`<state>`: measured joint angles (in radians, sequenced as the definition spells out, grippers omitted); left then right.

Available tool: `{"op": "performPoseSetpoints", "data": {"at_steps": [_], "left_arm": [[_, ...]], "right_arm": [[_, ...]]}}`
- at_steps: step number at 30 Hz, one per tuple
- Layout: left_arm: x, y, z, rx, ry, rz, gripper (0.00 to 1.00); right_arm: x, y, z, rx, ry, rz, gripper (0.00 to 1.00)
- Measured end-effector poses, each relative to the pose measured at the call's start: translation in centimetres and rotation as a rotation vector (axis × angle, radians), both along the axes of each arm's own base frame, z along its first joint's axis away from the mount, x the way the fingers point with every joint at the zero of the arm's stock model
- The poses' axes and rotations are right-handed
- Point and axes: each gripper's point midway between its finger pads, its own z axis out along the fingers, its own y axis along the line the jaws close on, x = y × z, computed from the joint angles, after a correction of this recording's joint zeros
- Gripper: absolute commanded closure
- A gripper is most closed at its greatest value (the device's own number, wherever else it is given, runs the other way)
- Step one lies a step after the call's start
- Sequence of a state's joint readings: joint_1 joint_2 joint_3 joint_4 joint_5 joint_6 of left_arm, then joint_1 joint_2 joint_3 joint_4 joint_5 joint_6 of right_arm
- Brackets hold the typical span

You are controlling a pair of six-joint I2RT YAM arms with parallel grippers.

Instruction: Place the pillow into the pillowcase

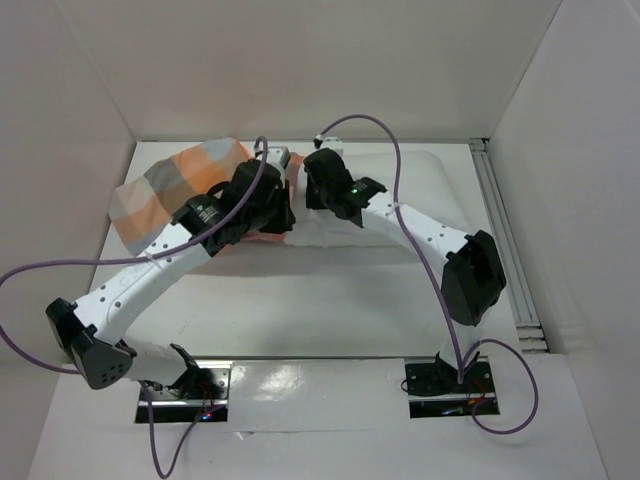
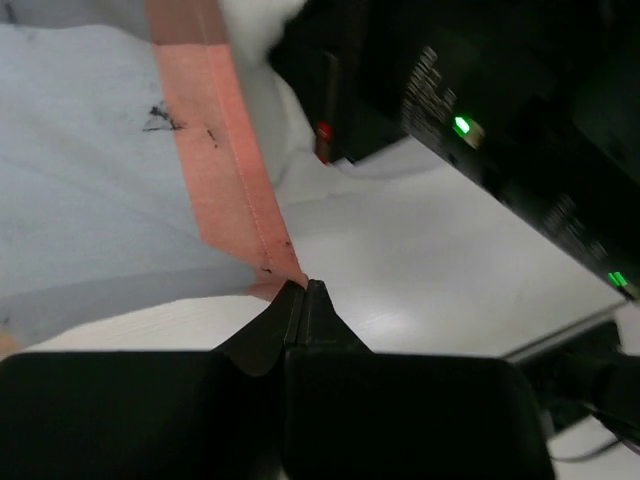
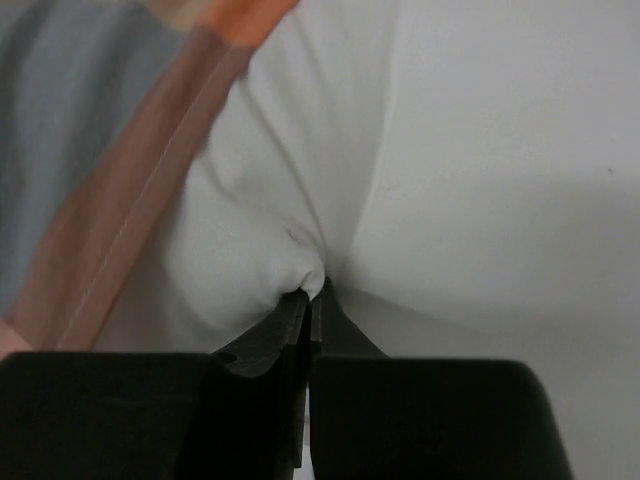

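The left gripper point(image 2: 304, 298), its fingers pressed together, pinches the orange hem at the edge of the pillowcase point(image 2: 90, 150), which lies bunched at the far left of the white table point(image 1: 330, 300). Just to its right, the right gripper point(image 3: 310, 300) is also squeezed tight, nipping a pucker of the pillow point(image 3: 450, 150), whose white bulk stretches along the far side toward the right. The two wrists sit close together at the far middle, where checked cloth meets cushion. One pillow, one pillowcase and two arms are on the table. Most of the pillow lies outside the case.
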<state>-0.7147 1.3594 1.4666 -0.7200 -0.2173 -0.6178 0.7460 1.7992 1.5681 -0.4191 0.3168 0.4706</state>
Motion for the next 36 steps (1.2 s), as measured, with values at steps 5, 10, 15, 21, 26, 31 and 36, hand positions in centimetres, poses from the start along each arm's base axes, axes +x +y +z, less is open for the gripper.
{"op": "performPoseSetpoints", "data": {"at_steps": [5, 10, 15, 21, 26, 31, 36], "left_arm": [[-1.1, -1.7, -1.0, -0.052, 0.008, -0.123, 1.0], [-4.8, -0.3, -9.3, 0.054, 0.223, -0.153, 0.73], [-4.9, -0.2, -6.9, 0.056, 0.22, -0.15, 0.07], [-0.4, -0.1, 4.7, -0.025, -0.041, -0.093, 0.44], [7.8, 1.6, 7.7, 0.039, -0.137, 0.084, 0.22], [15.9, 2.1, 0.7, 0.234, -0.055, 0.228, 0.18], [18.0, 3.4, -7.4, 0.39, 0.097, 0.25, 0.32]], "right_arm": [[1.0, -0.8, 0.3, 0.037, -0.006, -0.024, 1.0], [-2.5, -0.2, -4.2, 0.093, 0.096, 0.023, 1.0], [-5.4, -0.3, -3.4, 0.104, 0.108, 0.053, 0.36], [-5.2, -3.6, 2.3, 0.032, -0.008, -0.008, 0.0], [-0.6, -10.3, 7.5, -0.008, -0.116, -0.186, 0.0], [4.2, -23.2, 7.5, -0.053, -0.101, -0.457, 0.0], [4.9, -32.4, 4.0, -0.065, 0.004, -0.631, 0.0]]}}
